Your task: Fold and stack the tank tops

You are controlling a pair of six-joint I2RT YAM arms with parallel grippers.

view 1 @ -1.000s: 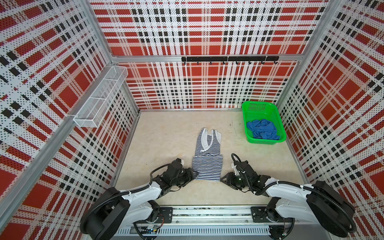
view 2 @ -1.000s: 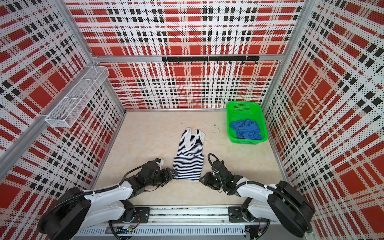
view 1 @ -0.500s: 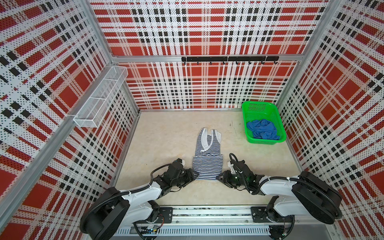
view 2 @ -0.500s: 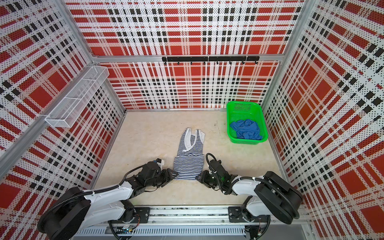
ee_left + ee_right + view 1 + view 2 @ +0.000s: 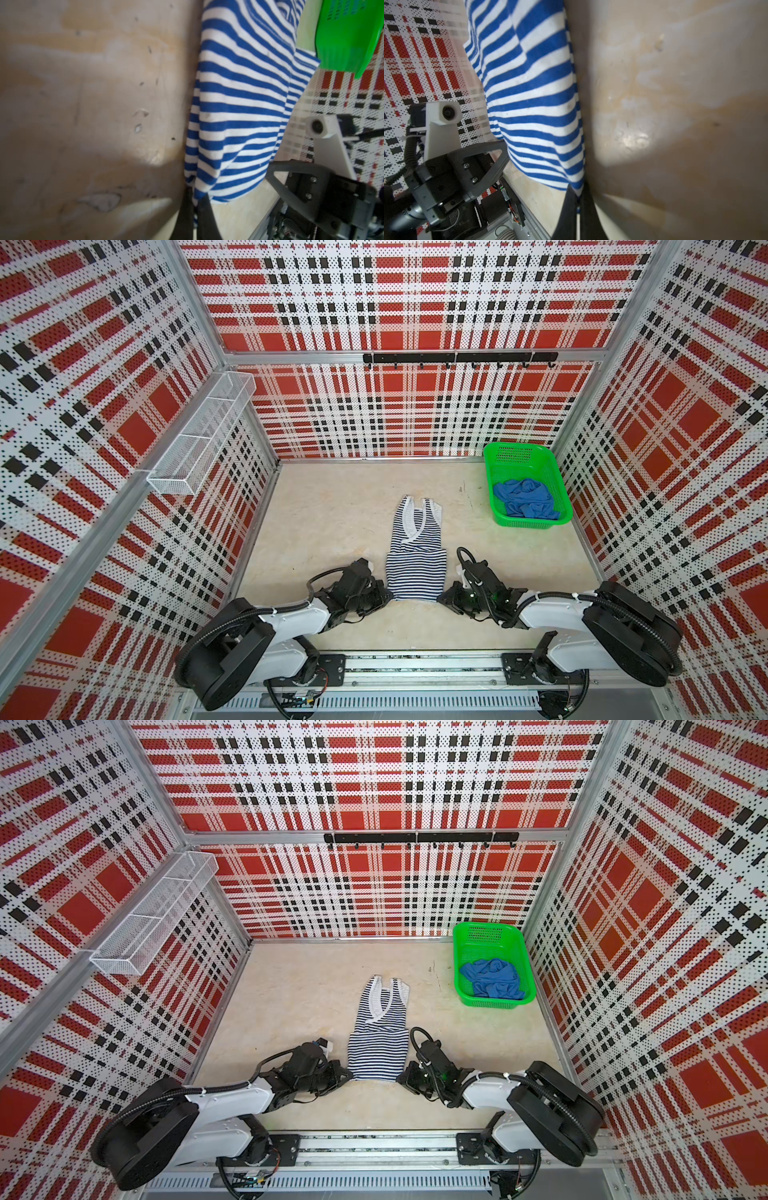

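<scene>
The striped tank top (image 5: 417,559) (image 5: 379,1041) lies flat on the beige table, straps toward the back wall, in both top views. My left gripper (image 5: 386,598) (image 5: 348,1076) is shut on its near left hem corner; the left wrist view shows striped cloth (image 5: 239,108) pinched where the black fingers (image 5: 204,209) meet. My right gripper (image 5: 443,597) (image 5: 401,1078) is shut on the near right hem corner, the stripes (image 5: 537,99) caught between its fingers (image 5: 586,207). The plain blue tank top (image 5: 524,498) (image 5: 492,978) sits crumpled in the green basket (image 5: 555,483) (image 5: 524,963).
The green basket stands at the back right, near the right wall. A white wire shelf (image 5: 199,443) hangs on the left wall and a black hook rail (image 5: 459,358) on the back wall. Plaid walls close in three sides; the arm bases' rail (image 5: 415,666) runs along the front edge.
Both grippers have closed onto the near hem corners of the striped tank top. The right gripper moved in leftward to reach its corner; the top lies as before.
</scene>
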